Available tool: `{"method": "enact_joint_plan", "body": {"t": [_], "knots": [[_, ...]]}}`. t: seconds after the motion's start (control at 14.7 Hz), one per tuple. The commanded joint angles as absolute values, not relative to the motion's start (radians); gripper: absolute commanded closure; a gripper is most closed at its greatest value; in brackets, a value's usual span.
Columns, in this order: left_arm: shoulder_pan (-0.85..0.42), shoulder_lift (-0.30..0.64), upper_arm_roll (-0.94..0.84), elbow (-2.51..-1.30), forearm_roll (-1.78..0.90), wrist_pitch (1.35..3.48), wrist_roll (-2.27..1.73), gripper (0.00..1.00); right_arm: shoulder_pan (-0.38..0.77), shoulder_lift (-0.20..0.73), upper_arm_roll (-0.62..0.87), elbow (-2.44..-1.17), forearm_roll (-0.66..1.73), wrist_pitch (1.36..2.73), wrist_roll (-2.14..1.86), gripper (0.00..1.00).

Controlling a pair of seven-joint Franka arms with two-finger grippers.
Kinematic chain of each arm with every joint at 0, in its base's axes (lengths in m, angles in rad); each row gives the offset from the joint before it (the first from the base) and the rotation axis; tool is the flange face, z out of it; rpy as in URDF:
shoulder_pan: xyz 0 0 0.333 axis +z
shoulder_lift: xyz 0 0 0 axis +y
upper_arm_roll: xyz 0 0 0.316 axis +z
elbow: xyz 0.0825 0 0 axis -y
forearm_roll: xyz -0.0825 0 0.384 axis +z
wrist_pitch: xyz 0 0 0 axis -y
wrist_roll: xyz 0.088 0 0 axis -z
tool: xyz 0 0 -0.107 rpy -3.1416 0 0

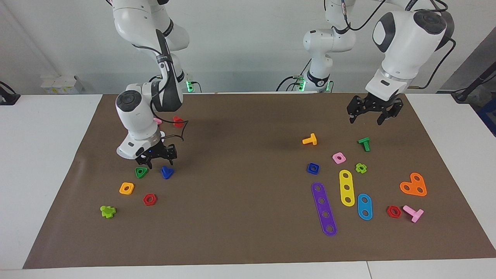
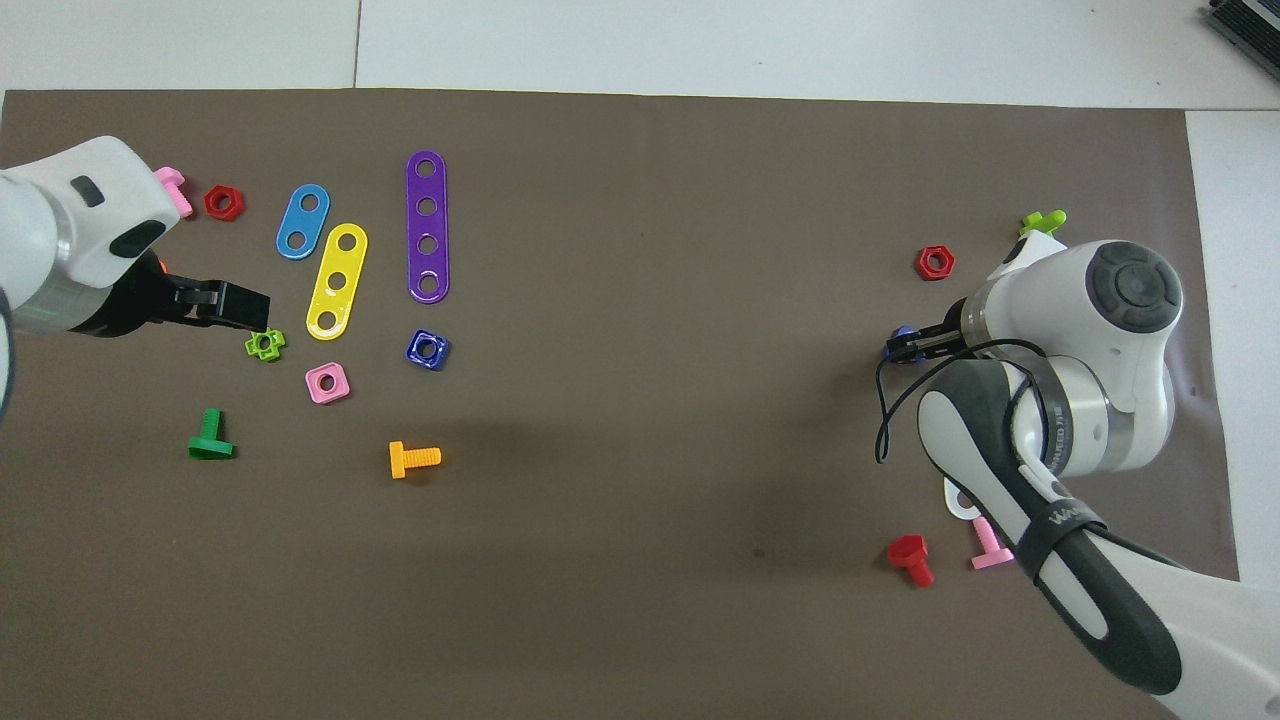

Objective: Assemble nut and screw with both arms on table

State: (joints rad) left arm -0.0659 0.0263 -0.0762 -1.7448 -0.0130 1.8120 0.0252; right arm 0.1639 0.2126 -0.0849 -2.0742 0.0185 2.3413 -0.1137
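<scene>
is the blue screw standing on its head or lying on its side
Standing on its head: in the facing view the screw has its flat triangular head on the mat and its shaft pointing up.

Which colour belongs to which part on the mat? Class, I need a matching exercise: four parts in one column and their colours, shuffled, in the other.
Parts:
1. triangular-headed screw
2. triangular nut
3. four-hole strip
4. heart-shaped plate

Colours:
A. orange
B. dark blue
C. purple
D. green

Pairs: 1-B, 2-D, 3-C, 4-A
</scene>
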Motion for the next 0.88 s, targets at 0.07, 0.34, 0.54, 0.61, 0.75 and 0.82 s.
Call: {"method": "enact_joint_plan", "body": {"t": [0.07, 0.34, 0.54, 0.61, 0.75, 0.82], "knots": [[-0.13, 0.133, -0.066, -1.747, -0.037, 1.933, -0.008, 0.02, 0.158, 0.221, -0.081, -2.1, 0.051, 2.407, -0.161, 0.48], [-0.14, 0.173, -0.066, -1.787, -0.037, 2.041, -0.02, 0.03, 0.158, 0.232, -0.08, -2.118, 0.052, 2.442, -0.161, 0.52], [-0.176, 0.257, -0.066, -1.792, -0.037, 2.143, -0.014, 0.06, 0.16, 0.235, -0.08, -2.129, 0.052, 2.45, -0.161, 0.54], [-0.19, 0.28, -0.066, -1.795, -0.037, 2.176, -0.006, 0.07, 0.16, 0.233, -0.08, -2.132, 0.052, 2.453, -0.161, 0.56], [-0.195, 0.308, -0.067, -1.81, -0.035, 2.21, 0.07, 0.07, 0.16, 0.233, -0.08, -2.134, 0.052, 2.453, -0.163, 0.63], [-0.201, 0.316, -0.067, -1.824, -0.037, 2.215, 0.125, 0.08, 0.161, 0.233, -0.08, -2.132, 0.052, 2.453, -0.163, 0.73]]}}
